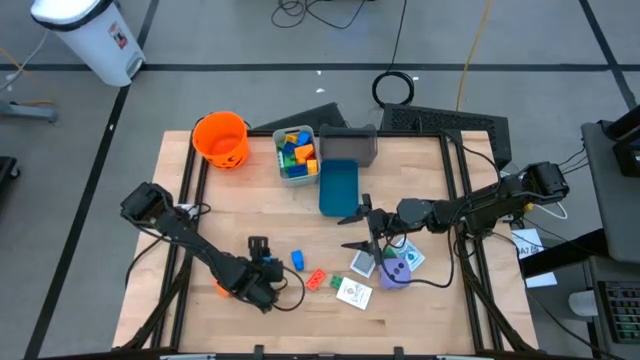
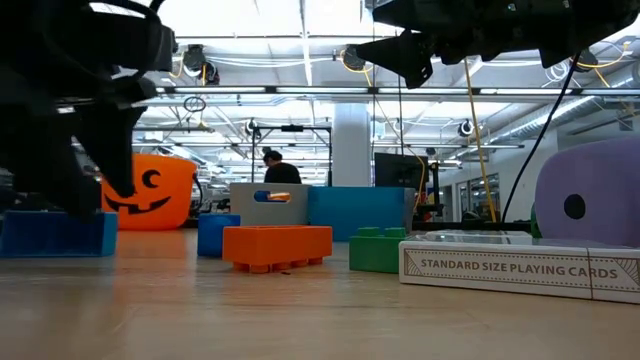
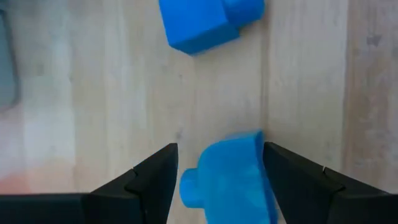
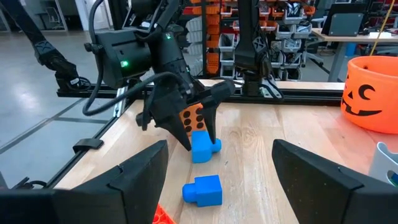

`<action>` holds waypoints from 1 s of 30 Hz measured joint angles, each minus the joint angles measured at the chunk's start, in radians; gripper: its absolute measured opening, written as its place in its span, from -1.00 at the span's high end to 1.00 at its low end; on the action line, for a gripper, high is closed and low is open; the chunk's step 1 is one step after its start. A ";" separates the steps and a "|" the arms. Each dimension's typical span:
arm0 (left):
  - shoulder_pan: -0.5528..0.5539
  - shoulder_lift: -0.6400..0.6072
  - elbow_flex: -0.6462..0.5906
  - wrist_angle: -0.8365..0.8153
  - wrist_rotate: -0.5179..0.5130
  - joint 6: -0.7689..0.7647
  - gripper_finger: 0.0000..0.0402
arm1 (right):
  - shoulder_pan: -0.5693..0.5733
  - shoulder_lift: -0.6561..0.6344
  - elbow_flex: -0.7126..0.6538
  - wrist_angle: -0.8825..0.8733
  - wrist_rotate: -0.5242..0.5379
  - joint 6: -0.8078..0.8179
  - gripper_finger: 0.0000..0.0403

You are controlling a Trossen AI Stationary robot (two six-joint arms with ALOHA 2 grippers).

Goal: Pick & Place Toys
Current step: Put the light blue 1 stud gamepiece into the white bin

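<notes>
a pale wooden desk (image 1: pixel 420 310) framed by black rails sits on a grey workshop floor, with a bright hall of shelving and ceiling lights behind it.

nearest the front edge, my left claw (image 1: pixel 268 275) is low over the wood toward the front-left, its two dark fingers (image 3: pixel 149 180) spread, with a blue block (image 3: pixel 233 177) standing between them. one finger lies against the block's side and the other stands a little off it, so the claw is released, not yet clenched. from my right wrist the same left claw (image 4: pixel 198 134) straddles that blue block (image 4: pixel 202 148), and an orange dotted foam die (image 4: pixel 189 118) sits just behind it. a second blue block (image 1: pixel 297 260) lies just beside, toward the middle of the desk. an orange block (image 1: pixel 316 280) and a green block (image 1: pixel 336 283) lie close together near the front edge, and a flat card box (image 1: pixel 354 293) rests just right of them.

my right claw (image 1: pixel 362 228) hovers above the desk's middle, fingers spread wide and grasping nothing. under and beside it lie square picture cards (image 1: pixel 410 257) and a purple die (image 1: pixel 396 271).

farther back, a blue bin (image 1: pixel 338 187) stands at mid-desk, a grey bin (image 1: pixel 352 145) beyond it at the rear edge. left of those, a pale bin (image 1: pixel 296 178) holds multicoloured plastic blocks (image 1: pixel 296 152). an orange pumpkin-face bucket (image 1: pixel 221 139) stands by the rear-left corner.
</notes>
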 joint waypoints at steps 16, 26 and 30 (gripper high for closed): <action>-0.002 0.000 0.000 -0.082 -0.017 -0.164 -0.20 | 0.000 0.000 0.000 0.000 0.000 0.000 -0.40; 0.022 0.062 0.000 -0.090 0.071 -0.226 -0.20 | 0.000 0.000 0.000 0.000 0.000 0.000 -0.40; 0.036 0.111 0.005 -0.119 0.077 -0.238 -0.20 | 0.000 0.000 0.000 0.000 0.000 0.000 -0.40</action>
